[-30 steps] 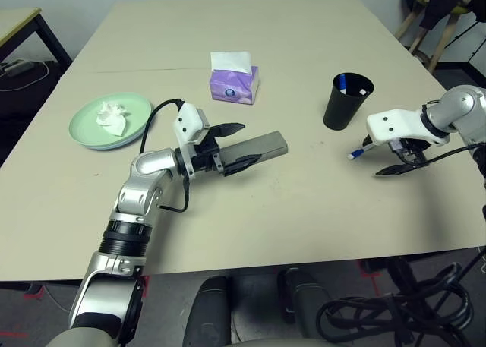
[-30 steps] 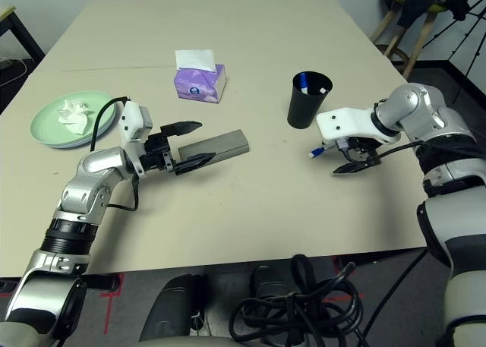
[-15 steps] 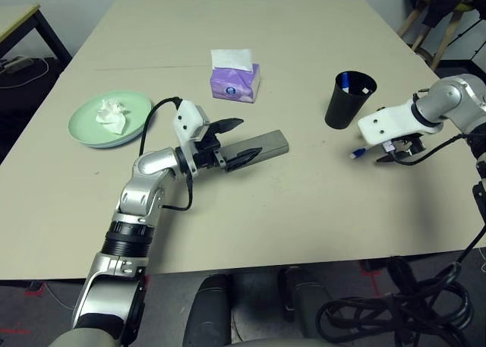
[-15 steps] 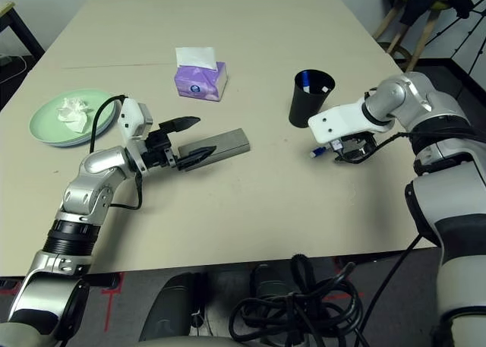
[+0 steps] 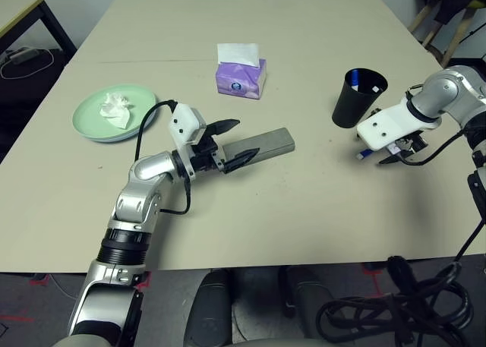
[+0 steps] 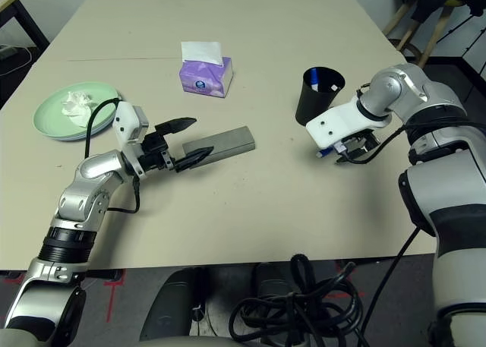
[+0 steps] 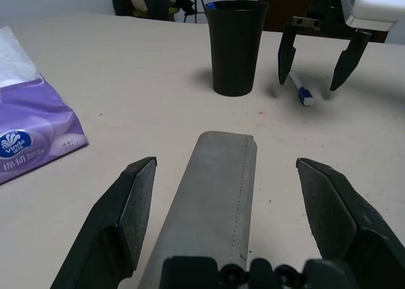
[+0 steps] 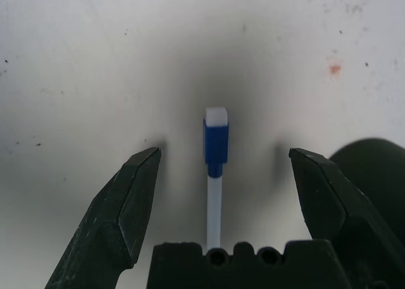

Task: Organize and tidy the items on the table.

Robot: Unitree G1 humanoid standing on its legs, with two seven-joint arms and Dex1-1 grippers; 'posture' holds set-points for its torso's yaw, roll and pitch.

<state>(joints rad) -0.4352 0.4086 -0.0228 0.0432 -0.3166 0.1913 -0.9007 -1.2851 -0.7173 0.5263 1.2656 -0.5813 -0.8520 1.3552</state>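
While both arms reach out over the beige desk (image 5: 304, 210), each pincer stands spread wide with nothing clamped in it. The left pincer (image 5: 231, 140) lies level near the desk's middle, one finger on either side of the near end of the grey glasses case (image 5: 262, 143); in the left wrist view the case (image 7: 212, 200) runs up between the fingers (image 7: 120, 219) with a gap on each side, so they do not touch it. The case lies flat, its far end pointing toward about two o'clock.

At three o'clock from the case, the right pincer (image 5: 401, 151) points steeply down over a white pen with a blue cap (image 8: 214, 175). From the right wrist view the pen lies on the desk between the two fingertips (image 8: 130, 194), apart from both. Just beyond it, at about eleven o'clock from the pincer, stands the black cup (image 5: 358, 98), upright, with another blue-capped pen (image 5: 358, 77) inside.

Farther back, at twelve o'clock from the case, sits the purple tissue box (image 5: 241, 75) with a white sheet sticking up. Over at nine to ten o'clock rests the pale green plate (image 5: 87, 123), a crumpled white tissue (image 5: 115, 109) lying in it.
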